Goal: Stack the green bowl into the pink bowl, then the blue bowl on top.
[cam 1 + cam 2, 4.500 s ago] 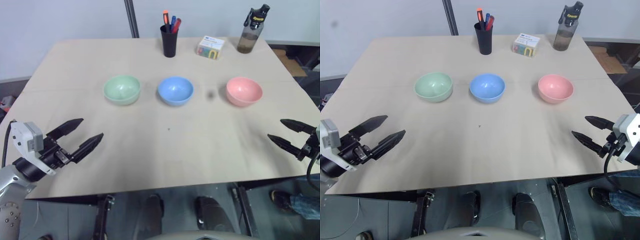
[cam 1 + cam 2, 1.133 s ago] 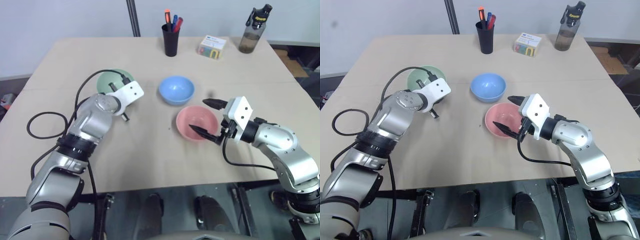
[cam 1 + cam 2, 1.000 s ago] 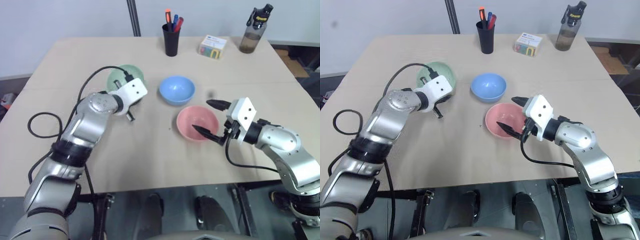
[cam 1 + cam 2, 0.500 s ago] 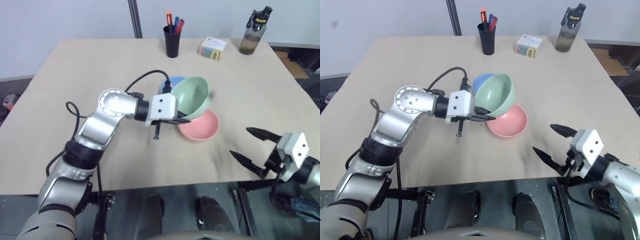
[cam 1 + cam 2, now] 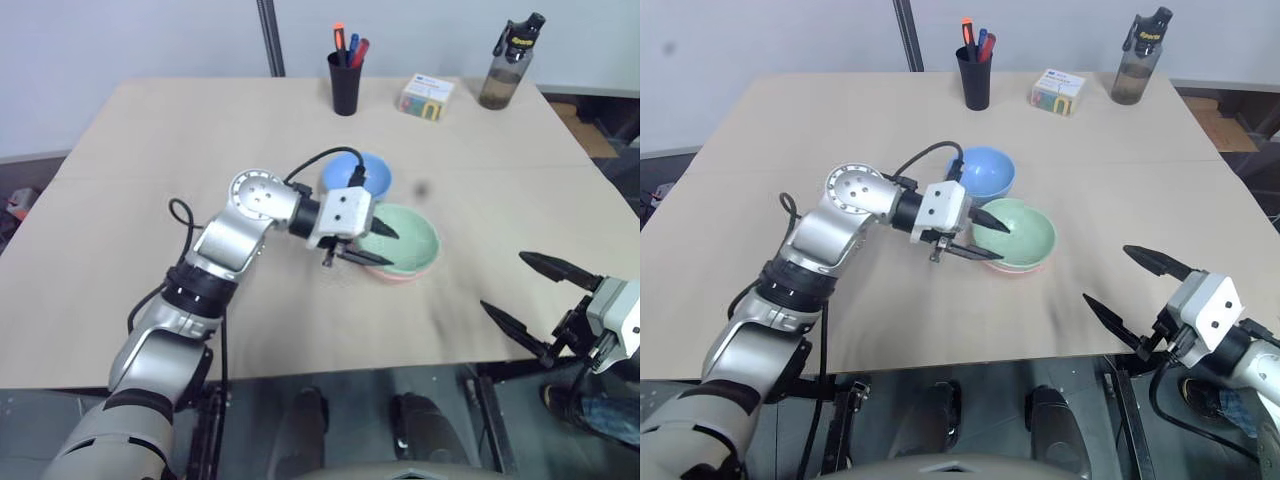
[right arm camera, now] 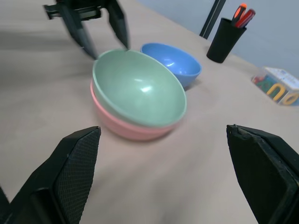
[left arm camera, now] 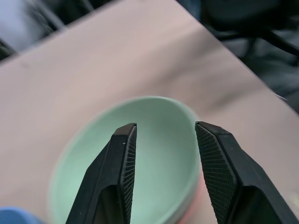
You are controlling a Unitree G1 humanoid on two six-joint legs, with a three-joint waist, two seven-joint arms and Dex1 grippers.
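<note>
Release of the small mint-green plastic bowl (image 5: pixel 1014 234) into the salmon-pink plastic bowl (image 5: pixel 1018 266) is the step in hand, and the green bowl sits nested inside the pink one near the middle of the pale wooden table (image 5: pixel 790 130). To finish well, the left gripper (image 5: pixel 986 236) should part its fingers fully and draw back level, away from the rim, so the stack is not dragged or tipped against the sky-blue plastic bowl (image 5: pixel 983 172) just behind it. The left gripper's black fingers stand partly apart, straddling the near rim of the green bowl without clamping it. The right gripper (image 5: pixel 1122 285) hangs wide open and empty over the front right part of the table.
</note>
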